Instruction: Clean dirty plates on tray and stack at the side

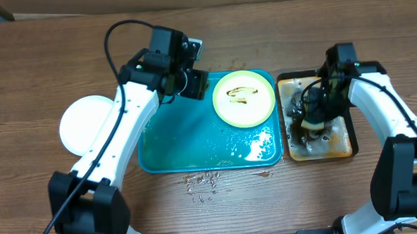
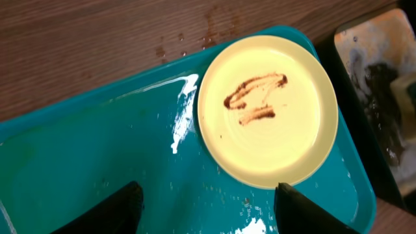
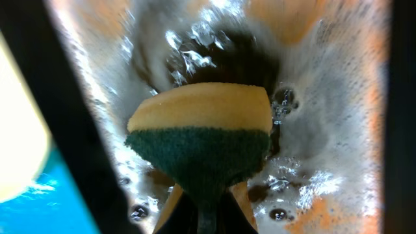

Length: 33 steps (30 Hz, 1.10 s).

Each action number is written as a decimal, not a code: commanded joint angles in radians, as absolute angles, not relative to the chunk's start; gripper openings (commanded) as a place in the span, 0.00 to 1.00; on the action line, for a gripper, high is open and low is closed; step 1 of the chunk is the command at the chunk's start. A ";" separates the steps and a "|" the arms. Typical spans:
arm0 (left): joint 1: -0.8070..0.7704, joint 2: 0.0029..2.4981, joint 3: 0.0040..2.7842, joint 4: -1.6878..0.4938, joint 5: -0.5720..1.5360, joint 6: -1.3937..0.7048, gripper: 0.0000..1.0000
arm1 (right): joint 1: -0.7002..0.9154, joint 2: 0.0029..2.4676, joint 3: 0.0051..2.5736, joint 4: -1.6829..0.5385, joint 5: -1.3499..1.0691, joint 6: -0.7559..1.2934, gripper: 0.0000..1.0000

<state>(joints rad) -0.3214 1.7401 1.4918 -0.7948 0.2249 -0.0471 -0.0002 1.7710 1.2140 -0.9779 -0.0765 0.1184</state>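
A pale yellow-green plate (image 1: pixel 244 97) with brown sauce smears lies in the far right corner of the wet teal tray (image 1: pixel 188 142). It also shows in the left wrist view (image 2: pixel 268 110), on the tray (image 2: pixel 97 156). White plate (image 1: pixel 82 126) lies on the table left of the tray, partly under my left arm; I cannot tell whether it is one plate or a stack. My left gripper (image 1: pixel 196 82) (image 2: pixel 207 188) is open and empty above the tray, just left of the yellow-green plate. My right gripper (image 1: pixel 313 119) (image 3: pixel 208 198) is shut on a yellow-and-green sponge (image 3: pixel 201 133).
A small black-rimmed, brown-stained tray (image 1: pixel 340 146) with foamy water (image 3: pixel 325 117) stands right of the teal tray, under the sponge. Water drops (image 1: pixel 204 181) lie on the wooden table in front of the teal tray.
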 commanded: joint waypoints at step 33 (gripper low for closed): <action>-0.380 2.138 1.507 -0.556 0.200 -0.041 0.24 | -0.001 1.780 1.015 -0.843 -0.114 0.131 0.05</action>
<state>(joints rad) -0.3782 2.1273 1.4929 -0.5220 0.2127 -0.0471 -0.0002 1.7775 1.0374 -0.8391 -0.0895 0.1272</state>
